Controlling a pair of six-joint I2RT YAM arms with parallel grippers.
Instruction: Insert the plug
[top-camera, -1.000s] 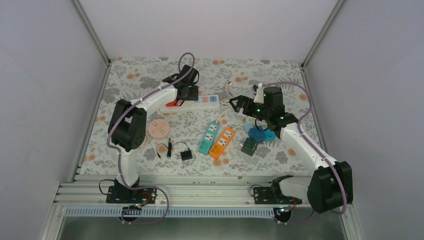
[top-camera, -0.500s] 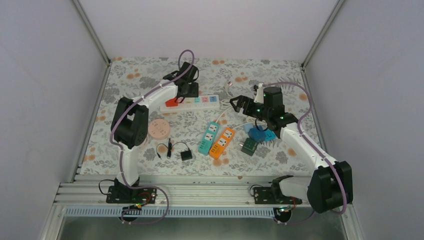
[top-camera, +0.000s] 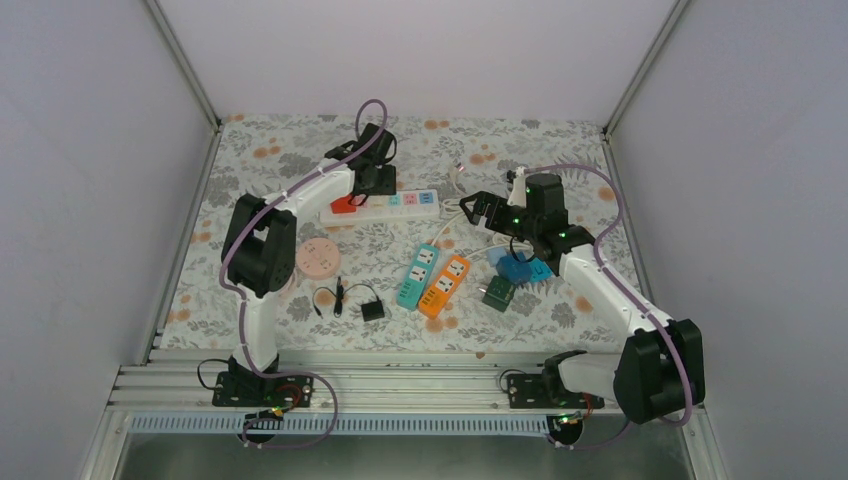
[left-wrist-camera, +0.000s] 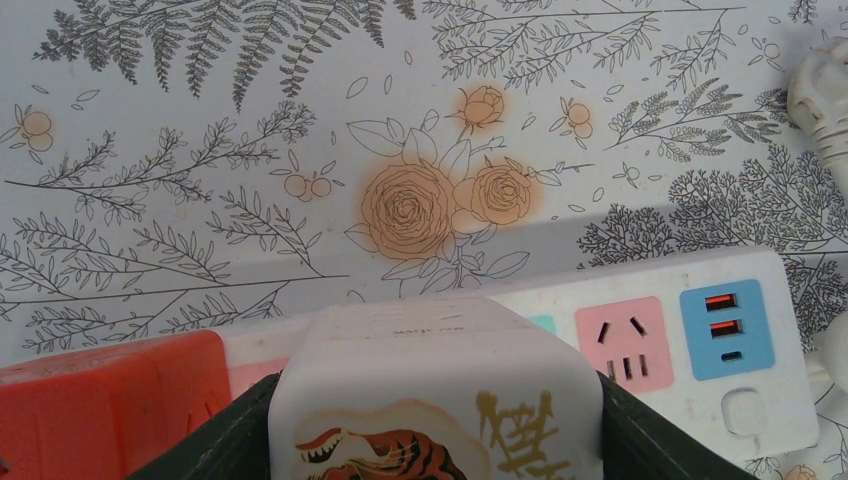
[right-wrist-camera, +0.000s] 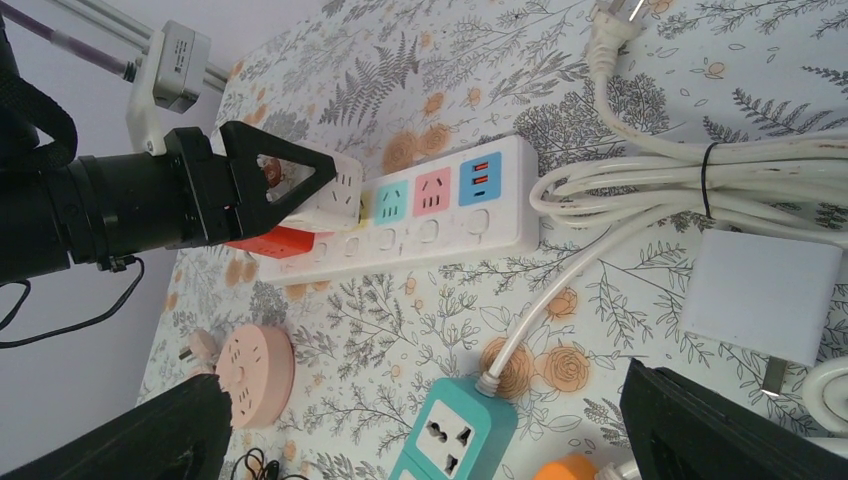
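Observation:
A white power strip (top-camera: 395, 206) lies at the back of the table; it also shows in the left wrist view (left-wrist-camera: 660, 340) and the right wrist view (right-wrist-camera: 440, 215). My left gripper (top-camera: 372, 184) is shut on a white plug block with a tiger print (left-wrist-camera: 435, 370), held against the strip beside a red adapter (left-wrist-camera: 100, 400). Its prongs are hidden, so I cannot tell whether it is seated. The right wrist view shows this gripper (right-wrist-camera: 290, 185) and plug (right-wrist-camera: 335, 195) too. My right gripper (top-camera: 478, 208) is open and empty above the table (right-wrist-camera: 430, 430).
A teal strip (top-camera: 417, 274) and an orange strip (top-camera: 445, 285) lie mid-table. A pink round socket (top-camera: 319, 257), a black charger with cord (top-camera: 372, 310), a green cube (top-camera: 497, 292) and a blue item (top-camera: 522, 268) lie around. A coiled white cable (right-wrist-camera: 700, 170) and white adapter (right-wrist-camera: 765, 295) sit right of the strip.
My left gripper has shifted slightly toward the back with the white plug, uncovering more of the red adapter. The right arm has barely moved.

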